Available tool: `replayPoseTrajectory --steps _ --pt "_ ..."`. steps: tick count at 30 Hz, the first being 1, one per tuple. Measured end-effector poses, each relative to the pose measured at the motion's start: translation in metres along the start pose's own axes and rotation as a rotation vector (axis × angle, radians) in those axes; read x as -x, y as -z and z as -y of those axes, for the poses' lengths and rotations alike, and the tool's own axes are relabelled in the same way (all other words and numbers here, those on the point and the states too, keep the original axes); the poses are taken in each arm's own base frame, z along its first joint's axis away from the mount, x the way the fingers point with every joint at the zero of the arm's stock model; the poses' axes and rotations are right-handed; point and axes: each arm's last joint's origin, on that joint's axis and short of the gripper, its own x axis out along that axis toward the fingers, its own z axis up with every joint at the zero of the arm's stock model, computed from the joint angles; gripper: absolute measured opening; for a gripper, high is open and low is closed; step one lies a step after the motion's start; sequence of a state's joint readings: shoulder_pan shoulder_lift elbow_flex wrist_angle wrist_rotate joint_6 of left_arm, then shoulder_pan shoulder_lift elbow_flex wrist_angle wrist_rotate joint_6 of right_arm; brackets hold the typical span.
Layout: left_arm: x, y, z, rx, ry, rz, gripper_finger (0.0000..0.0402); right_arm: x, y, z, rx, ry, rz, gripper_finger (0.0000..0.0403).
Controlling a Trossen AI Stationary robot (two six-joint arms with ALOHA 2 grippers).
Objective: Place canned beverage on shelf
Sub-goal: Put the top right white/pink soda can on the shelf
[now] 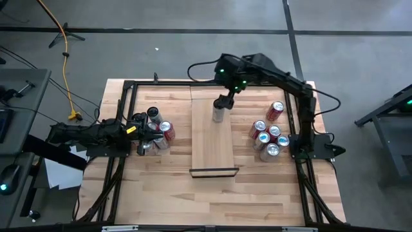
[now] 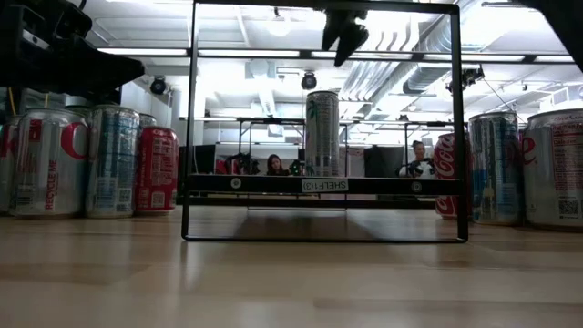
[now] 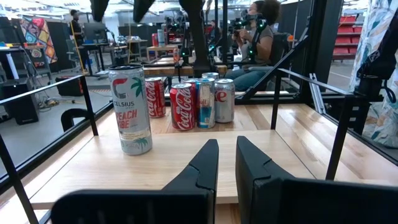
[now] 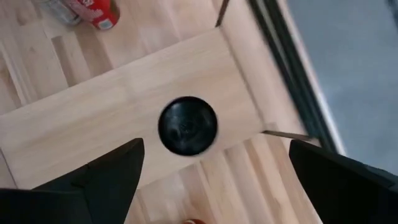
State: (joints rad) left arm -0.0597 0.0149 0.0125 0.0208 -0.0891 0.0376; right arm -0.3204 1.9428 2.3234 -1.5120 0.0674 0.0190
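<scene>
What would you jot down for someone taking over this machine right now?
Right gripper: open, hanging above the Celsius can, not touching.
Left gripper: fingers nearly shut, empty, parked by the left can cluster.
The Celsius can stands upright on the shelf, near its far end.
Done: one can placed.
Left: right can cluster stands on the tabletop; no more placed yet.

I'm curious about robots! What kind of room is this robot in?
Probably a robotics lab or workshop: two arms work on a framed wooden table, people sit at desks behind the shelf, and red storage bins line a wall.
</scene>
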Motion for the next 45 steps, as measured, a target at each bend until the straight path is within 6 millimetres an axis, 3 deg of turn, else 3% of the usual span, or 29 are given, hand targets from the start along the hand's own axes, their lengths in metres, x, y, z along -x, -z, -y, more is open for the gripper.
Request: replayPoseTrajectory --steps 8,13,21,27,31,39,42,45 --pt "0.0 0.0 0.0 0.0 0.0 0.001 0.0005 0.029 0.015 -0.002 0.037 0.001 0.008 0.0387" --pt "0.0 0.0 0.0 0.0 0.0 0.0 0.0005 0.034 0.03 -0.011 0.071 -0.013 -0.005 0.0387" --pt "0.0 0.0 0.0 0.0 0.0 0.0 0.0005 0.011 0.092 -0.016 -0.037 -0.015 0.031 0.0387" --pt "0.0 0.0 0.0 0.0 0.0 0.0 0.0005 0.017 0.125 -0.014 -0.203 -0.085 0.197 0.0387" --pt "0.0 0.0 0.0 0.0 0.0 0.0 0.0005 0.022 0.134 -0.012 -0.251 -0.091 0.272 0.0387" --pt "0.0 0.0 0.0 0.0 0.0 0.0 0.0005 0.013 0.135 -0.013 -0.232 -0.095 0.243 0.0382" --pt "0.0 0.0 0.0 0.0 0.0 0.0 0.0005 0.012 0.134 -0.014 -0.206 -0.077 0.239 0.0354" --pt "0.0 0.0 0.0 0.0 0.0 0.0 0.0005 0.011 0.135 -0.016 -0.176 -0.019 0.236 0.0292"
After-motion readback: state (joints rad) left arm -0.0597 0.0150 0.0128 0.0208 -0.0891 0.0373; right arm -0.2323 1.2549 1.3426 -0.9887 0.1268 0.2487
